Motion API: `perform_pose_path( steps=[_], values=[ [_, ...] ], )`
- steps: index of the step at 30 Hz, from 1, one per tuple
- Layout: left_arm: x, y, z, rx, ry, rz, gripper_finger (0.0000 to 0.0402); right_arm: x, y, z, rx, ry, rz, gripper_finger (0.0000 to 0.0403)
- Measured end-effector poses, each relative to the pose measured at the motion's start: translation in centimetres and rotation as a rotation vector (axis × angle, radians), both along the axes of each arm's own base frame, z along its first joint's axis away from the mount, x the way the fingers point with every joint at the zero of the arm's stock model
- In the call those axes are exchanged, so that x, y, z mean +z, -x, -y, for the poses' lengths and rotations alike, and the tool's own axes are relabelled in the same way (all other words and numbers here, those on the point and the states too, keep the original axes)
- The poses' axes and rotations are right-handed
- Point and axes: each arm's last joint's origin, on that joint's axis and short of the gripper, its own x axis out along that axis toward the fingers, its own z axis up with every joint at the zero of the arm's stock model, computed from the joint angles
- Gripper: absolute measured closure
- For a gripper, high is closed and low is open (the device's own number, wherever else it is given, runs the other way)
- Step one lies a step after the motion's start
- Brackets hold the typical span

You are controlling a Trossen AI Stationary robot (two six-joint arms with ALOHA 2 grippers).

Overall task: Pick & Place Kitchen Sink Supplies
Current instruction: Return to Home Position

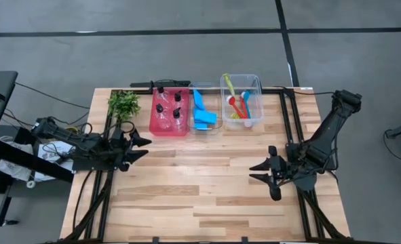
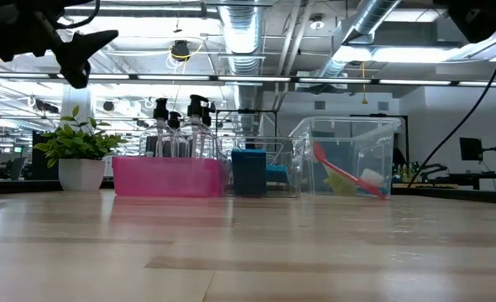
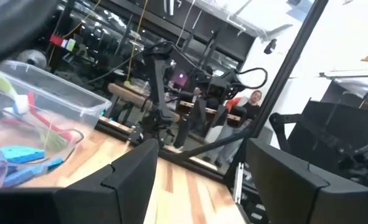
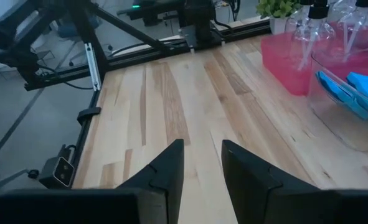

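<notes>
**Wooden tabletop, three filled bins along the far edge**

We see a pale wooden tabletop (image 1: 186, 200) with three bins standing in a row around the middle of its far edge. The red bin (image 1: 167, 127) is the one nearest the left edge. It holds the four clear bottles (image 1: 159, 107) with black caps, all upright. Just beside it, toward the right edge, stands a small clear bin (image 1: 218, 102), and the blue sponges (image 1: 202, 114) lie piled together inside it. The second clear bin (image 1: 241, 75) comes next and is taller. In it lean the brushes (image 1: 239, 106) with red, blue and yellow-green handles, crossing one another. A leafy green plant (image 1: 123, 103) in a white pot stands near the far left corner, beside the red bin.

The left gripper (image 1: 144, 148) hangs near the left edge, in front of the plant, and points toward the middle of the tabletop. Its two fingers are wide apart and carry nothing. In the low view it shows high above the wood.

The right gripper (image 1: 253, 171) is nearer the right edge and closer to the front edge, pointing toward the left edge. Its fingers are also apart, and in the right wrist view only bare wood shows between them.

Both grippers are well apart from the bins.
</notes>
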Motion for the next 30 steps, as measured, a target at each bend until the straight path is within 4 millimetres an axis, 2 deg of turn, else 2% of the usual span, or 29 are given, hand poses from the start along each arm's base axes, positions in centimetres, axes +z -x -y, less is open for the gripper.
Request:
perform_pose_path(
  steps=[5, 8, 10, 14, 17, 21, 26, 30],
  values=[
    [-0.1, 0.0, 0.0, 0.006, -0.025, -0.008, 0.0153, 0.3, 0.0, 0.0, 0.003, -0.018, 0.018, 0.0301],
    [-0.1, 0.0, 0.0, 0.006, -0.028, -0.009, 0.0153, 1.5, 0.3, 0.3, 0.043, -0.041, 0.037, 0.0301],
    [-0.1, 0.0, 0.0, 0.006, -0.028, -0.009, 0.0153, 3.0, 0.7, 0.6, 0.144, -0.046, 0.065, 0.0301],
    [-0.1, 0.0, 0.0, 0.006, -0.028, -0.010, 0.0153, 6.8, 2.2, 1.9, 0.463, -0.041, 0.200, 0.0301],
    [-0.1, 0.0, 0.0, 0.006, -0.029, -0.010, 0.0153, 8.9, 3.6, 3.6, 0.610, 0.004, 0.331, 0.0301],
    [-0.1, -0.1, 0.0, 0.006, -0.029, -0.011, 0.0153, 10.3, 6.3, 7.1, 0.615, 0.081, 0.396, 0.0301],
    [-0.1, 0.0, 0.0, 0.006, -0.029, -0.011, 0.0153, 9.9, 10.4, 12.0, 0.544, 0.078, 0.444, 0.0301],
    [-0.1, 0.0, 0.0, 0.027, -0.024, -0.013, 0.0153, 8.8, 12.8, 14.9, 0.485, 0.097, 0.544, 0.0301]
  ],
)
